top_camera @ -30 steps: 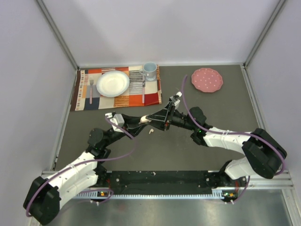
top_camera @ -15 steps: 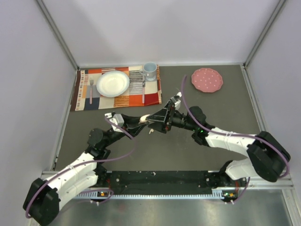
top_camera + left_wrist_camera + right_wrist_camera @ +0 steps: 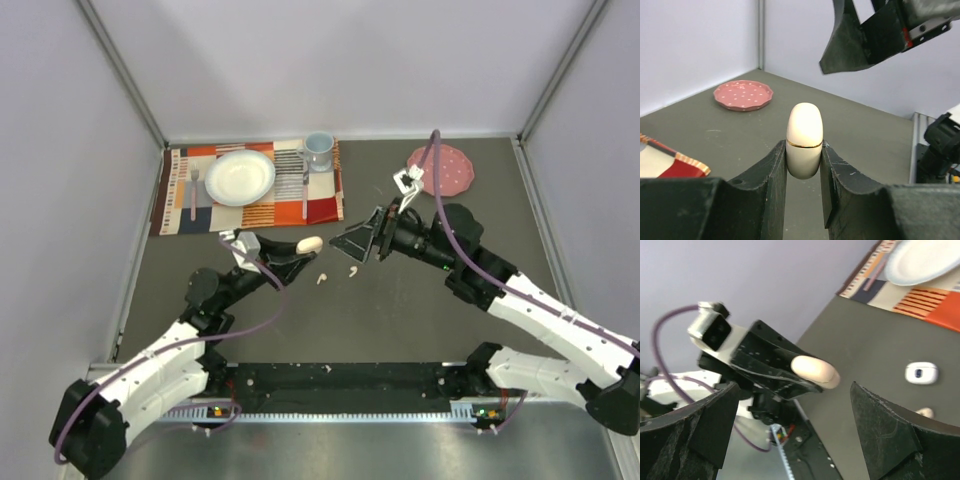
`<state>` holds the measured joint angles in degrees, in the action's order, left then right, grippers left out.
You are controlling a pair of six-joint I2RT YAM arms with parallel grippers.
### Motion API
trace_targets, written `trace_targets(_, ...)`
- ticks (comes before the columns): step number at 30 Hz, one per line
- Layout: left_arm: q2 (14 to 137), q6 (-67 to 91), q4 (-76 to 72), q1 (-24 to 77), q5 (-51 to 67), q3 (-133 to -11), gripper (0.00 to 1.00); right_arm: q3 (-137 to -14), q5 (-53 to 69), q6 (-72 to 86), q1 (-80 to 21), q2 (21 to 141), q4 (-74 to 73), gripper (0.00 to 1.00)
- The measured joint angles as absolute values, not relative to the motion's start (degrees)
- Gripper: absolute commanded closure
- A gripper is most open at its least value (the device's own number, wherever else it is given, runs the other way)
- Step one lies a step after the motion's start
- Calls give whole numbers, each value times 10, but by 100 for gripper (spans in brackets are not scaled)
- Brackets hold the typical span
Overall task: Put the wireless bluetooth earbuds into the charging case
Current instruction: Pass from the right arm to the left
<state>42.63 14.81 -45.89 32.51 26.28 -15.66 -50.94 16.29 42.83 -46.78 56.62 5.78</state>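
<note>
cream plastic sits between the black fingers [image 3: 774,175] of the left gripper [image 3: 804,167], which pinch the charging case [image 3: 804,132] by its lower half, lid shut. the right gripper [image 3: 368,243] hangs spread wide, holding nothing, near the case but apart. two white earbuds [image 3: 352,270] lie loose on the grey table [image 3: 420,320] below. the lid likely needs opening first, with the case held steady. the top view places the buds. the left wrist view misses them but alone shows the gold seam.

Soft, even overhead light, faint shadows (right claw [image 3: 795,427] foreground blurry)
</note>
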Motion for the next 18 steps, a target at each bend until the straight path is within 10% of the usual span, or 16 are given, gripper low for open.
trace_targets(18, 509, 233, -555, 324, 393, -194, 100, -538, 82, 305, -499, 594, -121, 9)
